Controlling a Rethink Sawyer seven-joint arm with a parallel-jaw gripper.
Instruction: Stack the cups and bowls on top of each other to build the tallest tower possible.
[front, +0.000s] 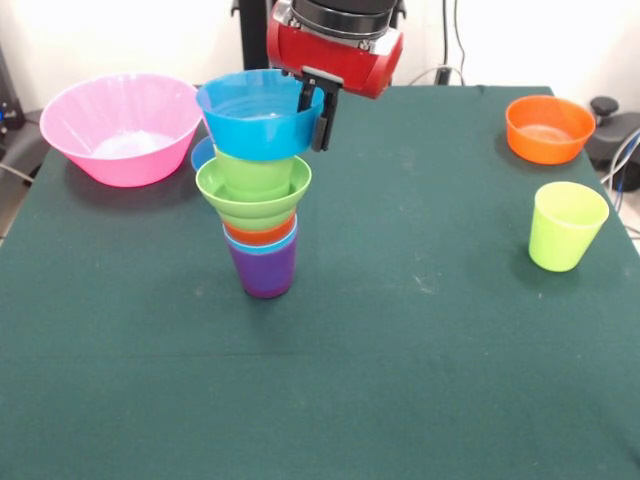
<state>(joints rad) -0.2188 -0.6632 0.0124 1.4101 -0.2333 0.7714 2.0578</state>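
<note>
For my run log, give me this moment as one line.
pincer: shut on blue bowl rim | tower: purple cup base, blue bowl on top | loose: yellow-green cup, orange bowl, pink bowl

We see a table (420, 400) covered in dark green cloth, a pale wall (120, 35) behind it, and cables (452, 40) hanging there.

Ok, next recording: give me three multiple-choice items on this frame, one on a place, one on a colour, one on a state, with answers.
1. Where is the pink bowl?
A. picture's upper left
B. lower right
C. on the tower

2. What colour is the tower's base cup?
A. yellow
B. purple
C. red

3. The gripper is:
A. away from everything
B. holding the orange bowl
C. at the rim of the top blue bowl

Answers: 1 A, it stands beside the tower. 2 B, purple shows under the nested pieces. 3 C, its fingers straddle that rim.
</note>
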